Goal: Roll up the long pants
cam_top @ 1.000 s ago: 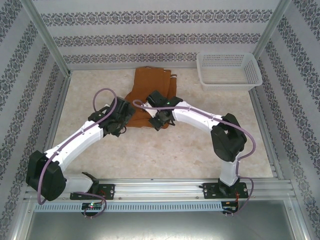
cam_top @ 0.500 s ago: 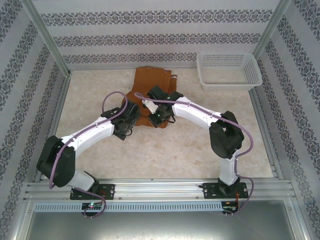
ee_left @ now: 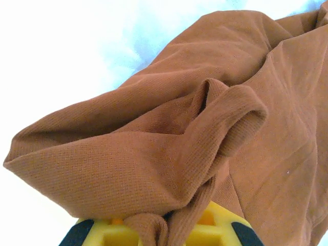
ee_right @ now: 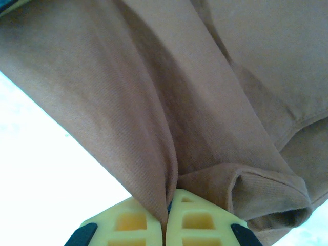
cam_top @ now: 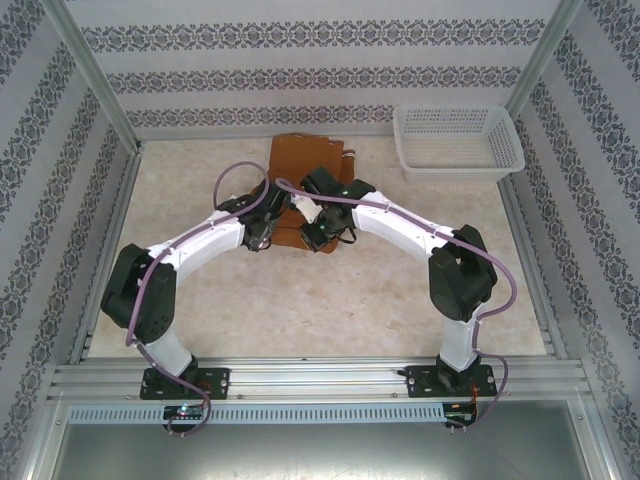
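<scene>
Far across the pale table (cam_top: 400,290), the rust-brown soft fabric long pants (cam_top: 305,158) lie lengthwise, stretching straight toward the back; left gripper (ee_left: 160,225) and right gripper (ee_right: 167,212) each clench the near end, side by side.

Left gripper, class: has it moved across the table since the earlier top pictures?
Yes. The left gripper moved right and slightly farther from the arm bases, toward the white basket, and now pinches the long pants.
</scene>
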